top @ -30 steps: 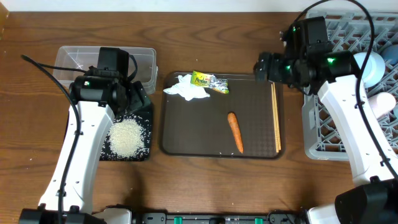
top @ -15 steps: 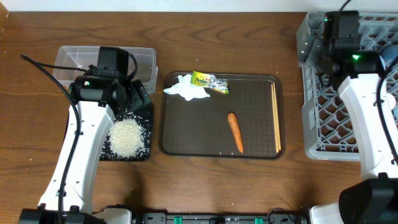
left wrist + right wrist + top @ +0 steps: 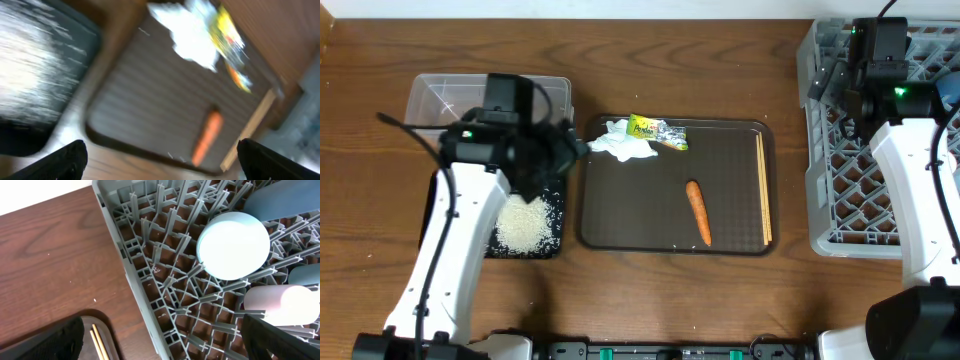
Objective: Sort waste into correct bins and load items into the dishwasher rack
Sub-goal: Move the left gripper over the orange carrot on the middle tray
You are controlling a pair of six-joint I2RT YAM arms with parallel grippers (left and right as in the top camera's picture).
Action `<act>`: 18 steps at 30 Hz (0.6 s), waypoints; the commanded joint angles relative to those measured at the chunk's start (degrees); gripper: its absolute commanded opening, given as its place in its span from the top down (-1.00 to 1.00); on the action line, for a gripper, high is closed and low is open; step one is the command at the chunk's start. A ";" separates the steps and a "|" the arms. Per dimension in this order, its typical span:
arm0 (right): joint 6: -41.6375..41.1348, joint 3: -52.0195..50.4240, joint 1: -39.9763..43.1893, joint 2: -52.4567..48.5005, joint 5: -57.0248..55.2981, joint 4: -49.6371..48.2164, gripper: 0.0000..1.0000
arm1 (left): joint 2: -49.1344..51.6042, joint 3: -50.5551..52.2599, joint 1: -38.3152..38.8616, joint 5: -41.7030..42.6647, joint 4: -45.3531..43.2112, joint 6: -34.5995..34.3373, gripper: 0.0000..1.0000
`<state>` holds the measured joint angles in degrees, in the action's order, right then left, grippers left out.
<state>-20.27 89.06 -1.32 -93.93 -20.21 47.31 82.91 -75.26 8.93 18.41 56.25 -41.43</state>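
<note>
White rice [image 3: 525,222] lies heaped on the black tray [image 3: 552,190], in front of the clear tub [image 3: 440,95]. On the brown tray [image 3: 630,210] are a crumpled tissue [image 3: 620,143], a green-yellow wrapper [image 3: 658,132], a carrot [image 3: 698,212] and chopsticks [image 3: 764,190]. My left gripper [image 3: 565,150] hangs open over the gap between black tray and brown tray; its blurred view shows tissue [image 3: 192,35], carrot [image 3: 207,137] and rice [image 3: 30,75]. My right gripper [image 3: 832,88] is open above the grey rack [image 3: 850,200], which holds a light-blue cup [image 3: 232,245], a white cup [image 3: 280,305] and a blue bowl [image 3: 285,195].
The rack's left wall [image 3: 135,275] runs close to the brown tray's corner, where the chopstick ends [image 3: 100,342] show. Bare wooden table [image 3: 700,60] lies behind the brown tray and in front of all the trays.
My right arm swung from the brown tray's back right corner to above the rack. My left gripper turned from over the black tray toward the brown tray. Both stayed open.
</note>
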 commanded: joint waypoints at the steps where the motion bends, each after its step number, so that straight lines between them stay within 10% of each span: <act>1: 0.83 -0.37 0.17 -0.24 -1.18 0.04 -0.98 | 0.98 -0.13 6.62 6.43 -1.16 -0.66 -0.96; 18: 0.83 -0.37 0.17 -0.24 -1.18 0.04 -0.98 | 17.57 -0.13 36.02 -11.65 -15.37 -15.61 -0.89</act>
<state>-20.27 89.06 -1.32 -93.93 -20.38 47.31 97.10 -75.26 42.85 9.43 41.82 -53.45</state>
